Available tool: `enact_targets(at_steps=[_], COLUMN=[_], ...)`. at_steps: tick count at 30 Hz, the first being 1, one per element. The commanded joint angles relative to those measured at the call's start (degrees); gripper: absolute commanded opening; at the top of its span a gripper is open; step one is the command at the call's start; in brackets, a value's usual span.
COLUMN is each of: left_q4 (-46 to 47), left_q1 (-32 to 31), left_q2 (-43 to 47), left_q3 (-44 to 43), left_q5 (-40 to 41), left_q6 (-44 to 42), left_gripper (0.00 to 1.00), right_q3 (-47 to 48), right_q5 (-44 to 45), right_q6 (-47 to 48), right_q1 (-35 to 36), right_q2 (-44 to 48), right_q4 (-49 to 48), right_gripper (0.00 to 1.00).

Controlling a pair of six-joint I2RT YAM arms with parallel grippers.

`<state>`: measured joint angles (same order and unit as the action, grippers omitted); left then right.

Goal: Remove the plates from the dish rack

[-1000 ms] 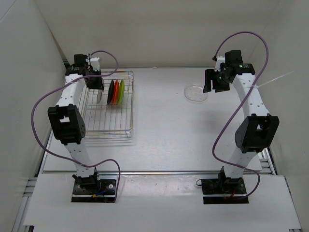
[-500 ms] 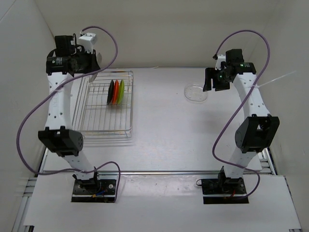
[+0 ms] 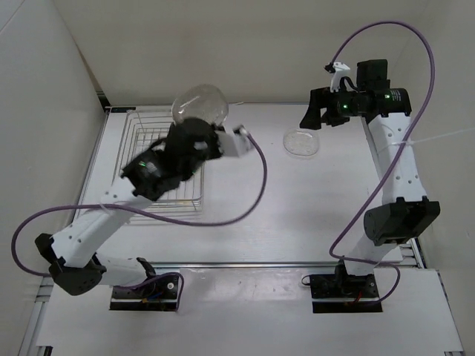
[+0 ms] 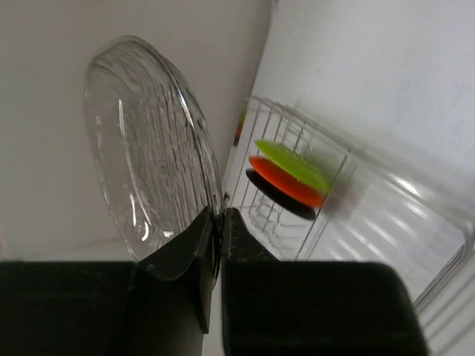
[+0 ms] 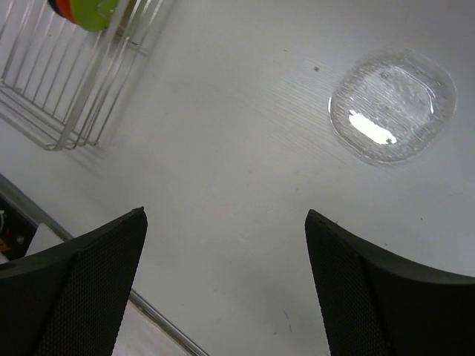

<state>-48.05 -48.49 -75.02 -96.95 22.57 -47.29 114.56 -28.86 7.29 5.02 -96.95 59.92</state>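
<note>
My left gripper [image 3: 197, 126] is shut on the lower rim of a clear glassy plate [image 3: 199, 104], holding it upright in the air above the dish rack [image 3: 141, 137]. In the left wrist view the fingers [image 4: 199, 230] pinch the clear plate [image 4: 148, 178] by its edge. Behind it a lime green plate [image 4: 293, 165], a red-orange plate [image 4: 286, 182] and a black plate [image 4: 276, 199] stand on edge in the rack [image 4: 330, 204]. My right gripper [image 3: 315, 119] hangs open and empty near a second clear plate [image 3: 301, 142] lying flat on the table [image 5: 392, 105].
The left arm covers most of the rack in the top view. The right wrist view catches the rack's corner [image 5: 70, 89] and the green plate [image 5: 95, 12] at top left. White walls close in the table's back and sides.
The left arm has lifted the clear plate out of the rack and swung it up and to the right. The right gripper has turned a little and opened wider.
</note>
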Motion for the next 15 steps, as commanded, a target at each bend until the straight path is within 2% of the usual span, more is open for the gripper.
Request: enact_targets(at_steps=[1,2,4,6,9,12,15], left_q4=[14.5,17.9,22.7,22.7,24.2,25.7,24.2], left_q1=[-8.2,-9.5,-13.3,-15.5,-19.3,-22.8,-25.8], left_q2=[2.7,3.9,5.2,4.7,2.7,0.8,-1.3], left_q3=[16.1,23.6,28.3,30.9,30.9,29.4,26.8], left_q5=[23.7,24.3,24.8,25.4,24.8,24.2,22.8], left_q6=[-22.5,-29.9,-34.3,-36.1,-37.3,-38.1,-36.5], left_gripper=[0.11,0.11,0.11,0.11,0.11,0.11,0.11], right_q3=[1.8,1.8,0.2,-0.4,-0.9,-3.2,-4.8], right_q5=[-3.7,-3.7,-3.7,-4.3,-3.3,5.1,9.1], right_q6=[1.7,1.1,0.5,0.5,2.2,6.6,7.1], right_q1=[2.6,2.6,3.2,3.2,5.6,13.1,16.1], right_q2=[5.3,6.6,7.8,9.2,10.6,10.6,10.6], right_q4=[0.2,0.2,-0.3,-0.3,-0.3,-0.3,-2.4], right_gripper=[0.90,0.90,0.90,0.90,0.90,0.89,0.86])
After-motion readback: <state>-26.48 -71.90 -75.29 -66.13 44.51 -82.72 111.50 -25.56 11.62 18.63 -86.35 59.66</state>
